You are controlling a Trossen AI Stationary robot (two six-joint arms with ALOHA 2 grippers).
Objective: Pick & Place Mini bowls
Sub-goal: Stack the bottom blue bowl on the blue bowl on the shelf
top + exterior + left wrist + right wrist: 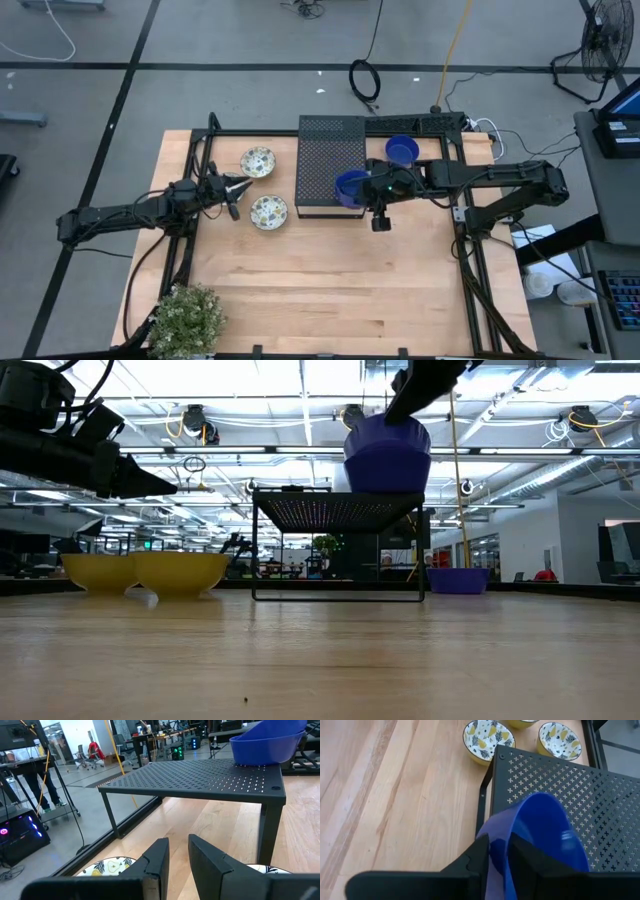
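Straddling a glossy blue mini bowl (540, 840) at its rim, right gripper (498, 851) slightly open above the black perforated box (330, 178)
Left gripper (177, 857) hangs slightly parted, empty, beside two floral bowls (268, 211)

Both my arms read matte black, slim jointed links, black cables trailing along them. Left gripper (177, 865): two flat, blocky dark fingers (157, 857). Right gripper (499, 857): same angular black fingers (479, 855).

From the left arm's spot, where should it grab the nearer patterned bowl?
By the rim, coming straight down. The bowl sits upright and open on the table, so one finger inside and one outside its thin wall suits the left pincer.
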